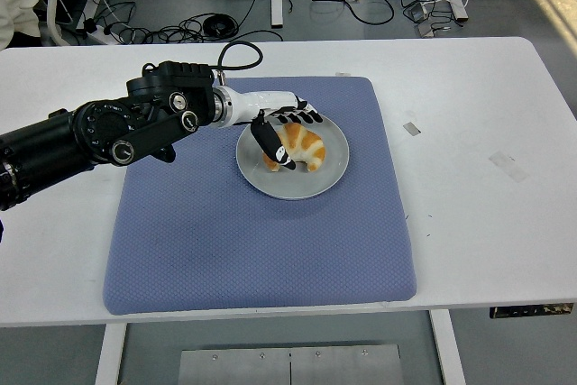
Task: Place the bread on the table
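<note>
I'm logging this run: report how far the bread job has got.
Done: the left robot hand has reached the plate. In hand: its fingers are around the croissant, thumb on the near side; a firm grip can't be confirmed. Left: lift the croissant, still lying on the plate, and place it on the table.

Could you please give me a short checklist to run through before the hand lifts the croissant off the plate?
1. Croissant lies on the grey plate: ok.
2. Left hand is at the croissant, thumb in front, fingers behind: ok.
3. Firm grasp on the croissant: cannot tell.
4. Bare blue mat beside the plate for setting down: ok.
5. Right hand clear of the path: ok, not in view.
</note>
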